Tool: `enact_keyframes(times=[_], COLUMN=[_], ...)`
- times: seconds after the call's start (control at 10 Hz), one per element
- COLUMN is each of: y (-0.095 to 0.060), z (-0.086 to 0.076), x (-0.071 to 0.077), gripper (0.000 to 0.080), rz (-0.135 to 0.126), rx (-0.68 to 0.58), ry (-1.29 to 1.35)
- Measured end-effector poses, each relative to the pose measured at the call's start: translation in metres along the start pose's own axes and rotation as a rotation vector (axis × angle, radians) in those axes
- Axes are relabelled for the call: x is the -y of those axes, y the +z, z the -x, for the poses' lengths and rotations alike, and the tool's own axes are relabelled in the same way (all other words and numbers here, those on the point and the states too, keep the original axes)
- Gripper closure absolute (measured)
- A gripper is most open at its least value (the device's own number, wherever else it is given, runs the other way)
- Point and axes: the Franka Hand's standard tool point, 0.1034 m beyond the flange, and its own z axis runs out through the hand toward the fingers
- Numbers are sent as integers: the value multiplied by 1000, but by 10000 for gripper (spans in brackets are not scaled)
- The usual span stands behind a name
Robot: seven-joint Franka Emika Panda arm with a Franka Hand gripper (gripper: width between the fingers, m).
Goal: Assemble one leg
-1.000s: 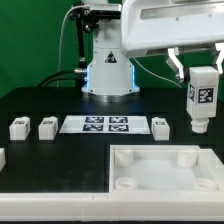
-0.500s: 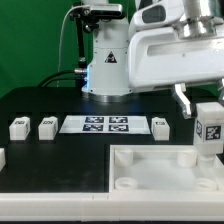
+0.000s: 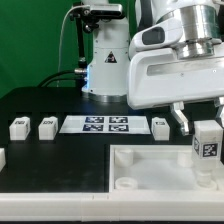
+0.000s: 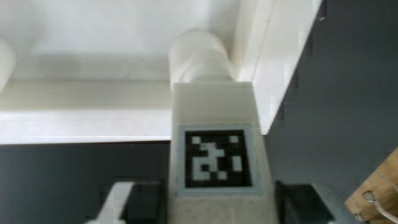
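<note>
**Pincer.** The pincer [image 3: 203,126] is clamped on the leg [image 3: 208,150]. Its two fingers [image 4: 128,204] press the opposite flat sides of the upper end, and the tagged face is left uncovered.

**Location of the leg.** It hangs upright directly below the pincer, over the corner of the panel [image 3: 150,149] nearest the pincer. In the wrist view the rounded far end of the leg [image 4: 210,110] lies close against the panel's raised rim [image 4: 267,60]. The pictures do not show whether that end has entered a socket.

**Handling, as judged.**
- The leg is a small moulded plastic post, so it is probably light and rigid.
- Its faces are smooth and may slip or twist under side load.
- The flat sides suit a two-finger hold. A grip high on the post leaves the lower end free to go into a socket.
- It is not fragile, but a tilted entry would likely jam.

**Edges and room.**
- The panel's rim and a round socket [image 3: 185,157] crowd the space just under the pincer.
- There is open room above.
- A spare leg [image 3: 161,126] stands near the pincer on the exterior view's left.
- The marker board [image 3: 96,124] and two more legs [image 3: 46,126] lie well apart, further out on that same side, on the table [image 3: 60,165].
</note>
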Motion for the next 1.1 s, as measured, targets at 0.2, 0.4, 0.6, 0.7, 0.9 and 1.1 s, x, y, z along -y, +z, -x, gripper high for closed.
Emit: enact_keyframes(times=[0.2, 0.4, 0.6, 0.7, 0.9, 1.1], y=[5, 11, 14, 14, 16, 17], z=[-7, -6, -2, -2, 0, 0], x=[1, -1, -2, -2, -1, -1], gripper=[509, 509, 509, 509, 508, 508], rz=[-2, -1, 0, 0, 0, 3], rx=[-8, -3, 3, 3, 2, -18], ry=[3, 6, 6, 6, 5, 4])
